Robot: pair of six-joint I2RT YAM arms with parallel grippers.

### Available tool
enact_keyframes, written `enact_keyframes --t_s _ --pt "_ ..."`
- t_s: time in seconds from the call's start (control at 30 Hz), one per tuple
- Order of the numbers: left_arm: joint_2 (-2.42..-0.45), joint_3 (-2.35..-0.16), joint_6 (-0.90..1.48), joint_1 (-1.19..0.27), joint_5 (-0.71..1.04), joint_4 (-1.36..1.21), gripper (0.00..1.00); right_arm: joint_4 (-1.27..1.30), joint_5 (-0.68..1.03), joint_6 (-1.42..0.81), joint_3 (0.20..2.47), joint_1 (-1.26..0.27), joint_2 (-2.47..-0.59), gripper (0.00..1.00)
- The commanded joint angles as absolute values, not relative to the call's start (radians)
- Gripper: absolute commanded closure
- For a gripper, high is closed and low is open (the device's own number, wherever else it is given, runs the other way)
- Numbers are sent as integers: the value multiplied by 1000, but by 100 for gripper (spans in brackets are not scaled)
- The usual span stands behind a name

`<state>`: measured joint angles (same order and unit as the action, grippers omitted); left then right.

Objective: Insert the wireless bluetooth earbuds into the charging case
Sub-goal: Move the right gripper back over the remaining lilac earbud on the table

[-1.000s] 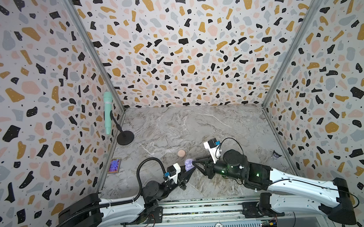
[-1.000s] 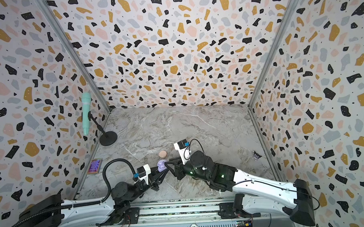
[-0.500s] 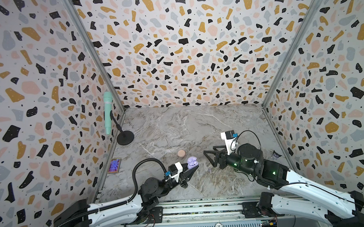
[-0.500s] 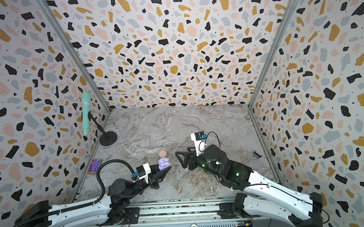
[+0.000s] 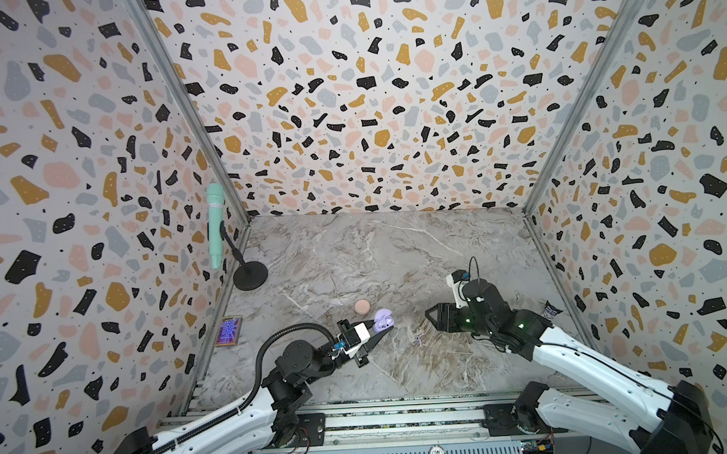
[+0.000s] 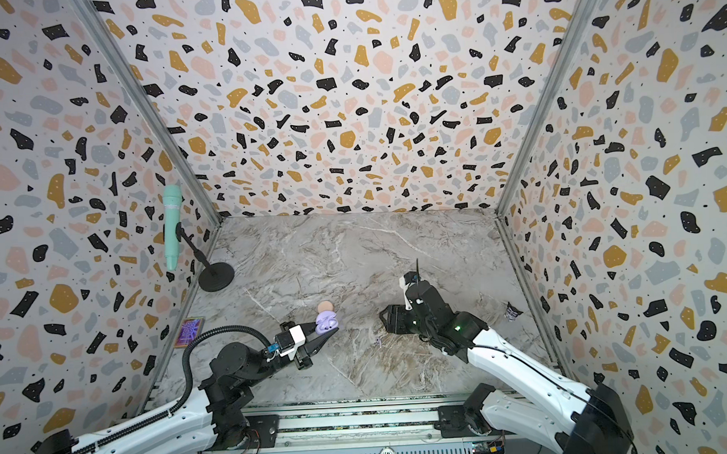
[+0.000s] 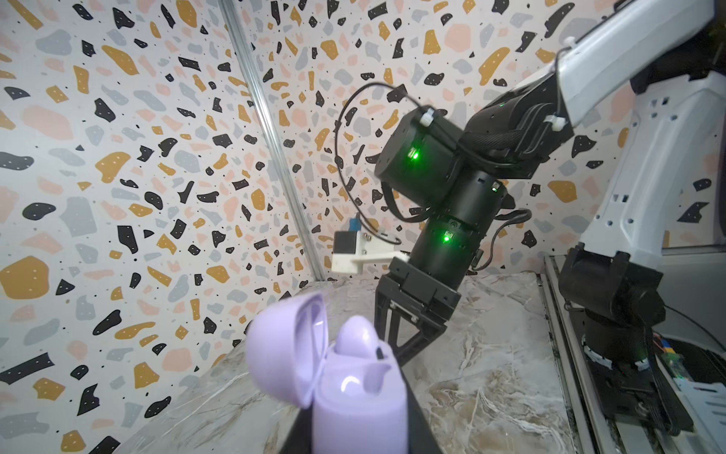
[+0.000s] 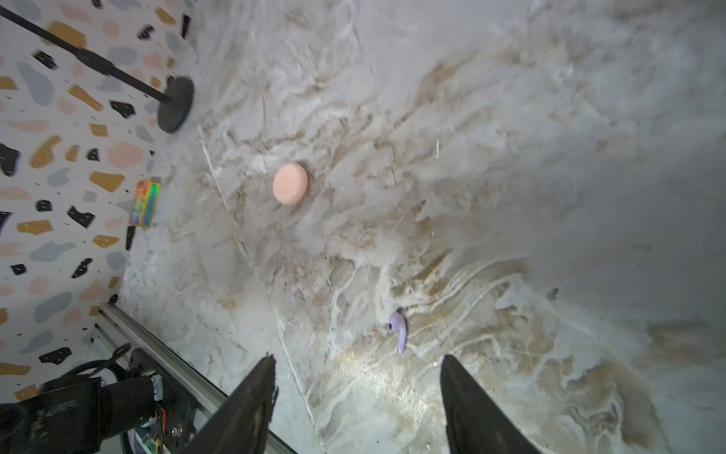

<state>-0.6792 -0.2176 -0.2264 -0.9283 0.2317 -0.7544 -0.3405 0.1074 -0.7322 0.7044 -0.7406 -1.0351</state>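
Lavender case (image 7: pixel 353 393) is lid-open and clamped in the left gripper (image 5: pixel 384 330), lifted just off the table (image 5: pixel 354 245) left of centre, in both top views (image 6: pixel 326 321). The left wrist view shows one lavender bud (image 7: pixel 355 334) seated in the case, its rounded end sticking up beside the open lid.

Loose bud (image 8: pixel 397 332), also lavender, lies flat on the table between the two grippers, just ahead of the right gripper's tips. It is only a faint speck in a top view (image 5: pixel 419 340).

Right gripper (image 8: pixel 357 357): jaws spread, nothing between them.

Change over the last second:
- The right gripper was up against the lavender case, tips meeting the left gripper's.
- It has since drawn back toward the right side (image 5: pixel 433 317) and now stands well apart from the case.
- The left gripper and case have kept roughly the same place.

Pink case (image 5: pixel 362 306) is closed on the table just behind the lavender case, unmoved.

Surroundings: green mic (image 5: pixel 215 225) on its stand at the left wall, and a small colourful card (image 5: pixel 229 330) at the left edge, both as before.
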Motion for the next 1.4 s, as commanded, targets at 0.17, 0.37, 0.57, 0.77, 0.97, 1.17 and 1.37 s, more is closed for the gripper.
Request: enact_keyframes --t_s 0.17,0.37,0.57,0.77,0.97,1.17,1.37 --pt "-606 -184 -377 -927 252 -666 100 -308 165 -824 688 -776 -1185 55" --pt "-596 -196 -415 -936 260 -625 100 -314 117 -850 735 -828 -1310 65" --pt "-601 -198 -418 -950 273 -617 100 -332 64 -874 773 -853 -1381 69" --pt "-607 -203 -422 -956 284 -611 100 -352 23 -880 812 -866 -1416 74" --pt "-612 -206 -432 -960 289 -600 100 -368 0 -883 836 -873 -1453 77" --pt "-622 -209 -434 -962 296 -598 100 -375 -9 -877 860 -882 -1493 80" --pt "-623 -209 -435 -963 298 -598 100 -374 -17 -877 872 -887 -1522 81"
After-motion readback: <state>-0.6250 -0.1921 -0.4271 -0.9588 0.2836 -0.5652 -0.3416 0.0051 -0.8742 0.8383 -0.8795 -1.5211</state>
